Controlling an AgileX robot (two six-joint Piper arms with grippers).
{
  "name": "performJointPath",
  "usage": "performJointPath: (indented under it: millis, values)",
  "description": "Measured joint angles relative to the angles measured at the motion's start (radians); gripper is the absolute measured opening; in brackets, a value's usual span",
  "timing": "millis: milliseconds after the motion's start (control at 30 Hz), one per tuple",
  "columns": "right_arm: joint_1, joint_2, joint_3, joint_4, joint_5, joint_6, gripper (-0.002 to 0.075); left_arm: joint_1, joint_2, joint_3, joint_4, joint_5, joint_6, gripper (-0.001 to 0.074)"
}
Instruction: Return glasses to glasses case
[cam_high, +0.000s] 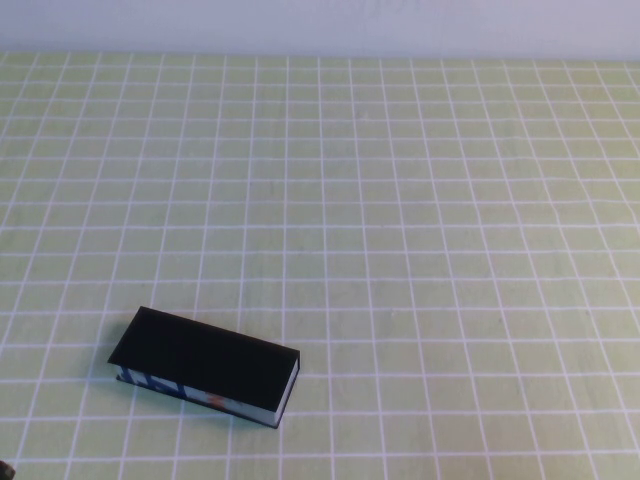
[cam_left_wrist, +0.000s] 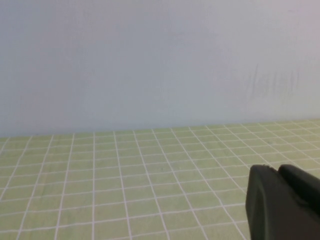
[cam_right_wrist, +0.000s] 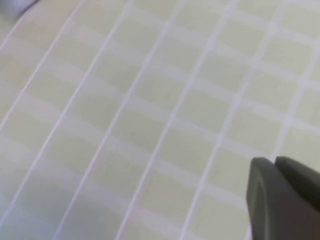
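Glasses case (cam_high: 205, 366) is seen closed, lower left of high view on tabletop (cam_high: 420, 250). Glasses are not seen, presumably inside. Left gripper (cam_left_wrist: 282, 202) is parked and right gripper (cam_right_wrist: 282, 197) is moving; jaw state cannot be told. Only a lid check is judged needed.

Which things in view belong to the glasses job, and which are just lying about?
Job:
- glasses case, lid shut, near-left on the table
- left tool, over cloth
- right tool, over cloth
- glasses: not visible

Lying about:
- green checked tablecloth only
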Motion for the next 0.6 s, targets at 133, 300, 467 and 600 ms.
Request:
performJointPath:
  millis: [133,300,467,600]
  values:
    - [-0.298,-0.118,0.118,0.052,-0.330,0.000,-0.0011,0.000,0.000,0.000,0.000,0.009,0.000,-0.0004]
    - [-0.529,-0.309,0.258,0.104,-0.510,0.000,-0.0011,0.000,0.000,0.002,0.000,0.009,0.000,-0.0004]
    - [-0.562,-0.485,0.348,0.135,-0.521,0.000,-0.0011,0.000,0.000,0.002,0.000,0.010,0.000,-0.0004]
    - [-0.562,-0.516,0.388,0.166,-0.507,0.000,-0.0011,0.000,0.002,0.002,0.000,0.011,0.000,-0.0004]
